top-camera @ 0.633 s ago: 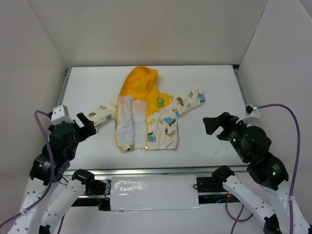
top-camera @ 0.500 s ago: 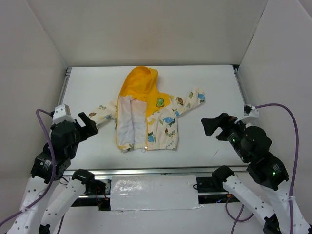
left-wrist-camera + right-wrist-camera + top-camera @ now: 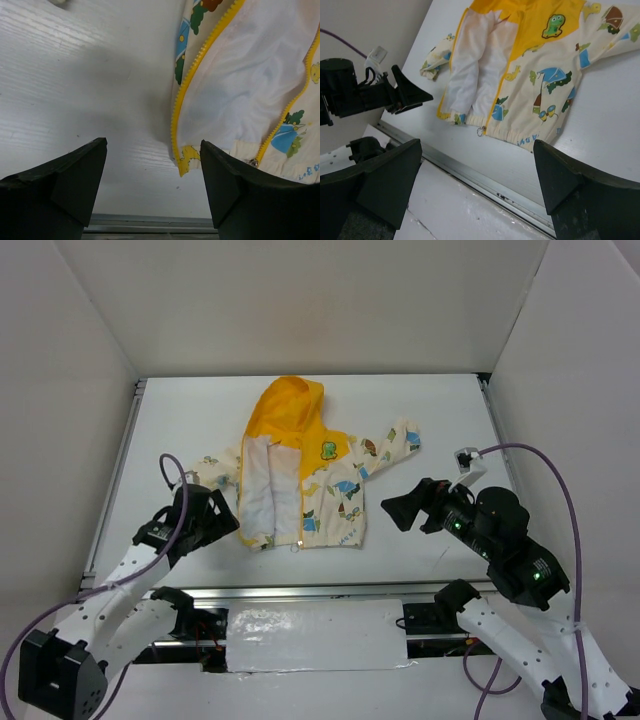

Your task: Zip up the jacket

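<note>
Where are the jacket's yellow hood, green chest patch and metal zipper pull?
Bright yellow hood (image 3: 287, 408), top view, its middle.
Green chest patch (image 3: 553, 25), right wrist view, its centre.
Metal zipper pull (image 3: 481, 131), right wrist view, its ring.

The jacket (image 3: 300, 485) lies flat on the table (image 3: 440, 400), a little left of centre, with its hood (image 3: 290, 405) toward the far edge, its hem (image 3: 325, 540) toward the near edge, and one sleeve reaching toward each side edge. The left gripper (image 3: 225, 520) sits just beside the hem's left corner, and the right gripper (image 3: 403, 506) lies to the jacket's right, apart from it.
</note>
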Controlling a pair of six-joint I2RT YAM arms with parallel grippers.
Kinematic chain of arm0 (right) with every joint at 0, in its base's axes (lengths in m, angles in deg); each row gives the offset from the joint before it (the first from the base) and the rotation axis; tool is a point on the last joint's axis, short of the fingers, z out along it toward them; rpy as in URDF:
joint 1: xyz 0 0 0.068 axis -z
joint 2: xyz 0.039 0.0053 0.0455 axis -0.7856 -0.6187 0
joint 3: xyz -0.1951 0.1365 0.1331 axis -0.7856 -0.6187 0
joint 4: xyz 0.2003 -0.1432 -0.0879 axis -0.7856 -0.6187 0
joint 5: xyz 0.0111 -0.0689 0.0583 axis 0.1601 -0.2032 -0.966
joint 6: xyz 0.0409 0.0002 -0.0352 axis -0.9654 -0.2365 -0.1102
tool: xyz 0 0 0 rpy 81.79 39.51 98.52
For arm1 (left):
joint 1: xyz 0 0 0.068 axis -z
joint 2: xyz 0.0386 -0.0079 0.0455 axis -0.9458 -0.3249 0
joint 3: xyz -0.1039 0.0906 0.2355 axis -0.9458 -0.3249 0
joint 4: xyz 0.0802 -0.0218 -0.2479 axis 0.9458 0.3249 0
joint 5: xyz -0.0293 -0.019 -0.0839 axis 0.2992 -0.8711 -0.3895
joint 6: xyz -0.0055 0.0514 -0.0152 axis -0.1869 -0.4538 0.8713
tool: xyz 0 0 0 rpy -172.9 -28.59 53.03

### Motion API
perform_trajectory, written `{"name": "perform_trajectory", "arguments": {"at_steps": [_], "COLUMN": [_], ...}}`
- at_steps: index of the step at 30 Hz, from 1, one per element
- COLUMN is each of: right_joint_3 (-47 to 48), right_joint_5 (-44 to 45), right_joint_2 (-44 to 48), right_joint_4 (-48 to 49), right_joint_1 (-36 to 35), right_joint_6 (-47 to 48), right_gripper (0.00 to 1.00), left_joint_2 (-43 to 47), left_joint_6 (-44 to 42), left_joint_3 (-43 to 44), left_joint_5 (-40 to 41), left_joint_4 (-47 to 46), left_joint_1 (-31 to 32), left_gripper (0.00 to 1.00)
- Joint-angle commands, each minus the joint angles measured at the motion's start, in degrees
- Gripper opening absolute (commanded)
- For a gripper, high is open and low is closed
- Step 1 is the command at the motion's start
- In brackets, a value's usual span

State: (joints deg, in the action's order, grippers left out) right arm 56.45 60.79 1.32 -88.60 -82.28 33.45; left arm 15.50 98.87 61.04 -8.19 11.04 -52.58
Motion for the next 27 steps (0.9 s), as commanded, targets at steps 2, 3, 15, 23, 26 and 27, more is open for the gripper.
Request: {"name": "perform_trajectory", "arguments": {"at_steps": [2,3,15,23,26,27], "right_joint_3": [-2.38,-2.83,-4.32,-6.34,-9.94,-11.25], "right_joint_5": [-3.83,-4.01,-4.98,-6.72,-12.26,-13.40], "right_joint_2": [0.82,0.82,0.47,-0.67,-4.26,-7.58], "right_joint_4": [5.79,6.15,7.47,10.10,16.77,20.70], "right_joint_1": [-0.35,-0.35,-0.35,-0.35,-0.61,-0.87], "right_joint_6": [-0.13,-0.48,-0.83,-1.18,-2.75,-3.29], "right_gripper": [1.00,1.00,1.00,1.00,1.00,1.00], "left_joint_2": [-1.51,-3.17,-9.69,-8.73,-7.67,-7.75], "left_joint_6": [3.05,3.41,5.08,5.69,6.40,6.31], "left_joint_3": [-2.75,-3.46,-6.64,-4.53,-1.02,1.34], "left_joint_5": [-4.56,-5.26,-8.70,-8.26,-5.98,-4.93], "left_joint_4": [-12.21,-13.37,-21.90,-19.98,-18.40,-18.31], "left_joint_1": [-0.09,0.00,2.02,4.74,8.78,11.40], "left_gripper": [0.84,0.83,0.46,0.00,0.00,0.00]}}
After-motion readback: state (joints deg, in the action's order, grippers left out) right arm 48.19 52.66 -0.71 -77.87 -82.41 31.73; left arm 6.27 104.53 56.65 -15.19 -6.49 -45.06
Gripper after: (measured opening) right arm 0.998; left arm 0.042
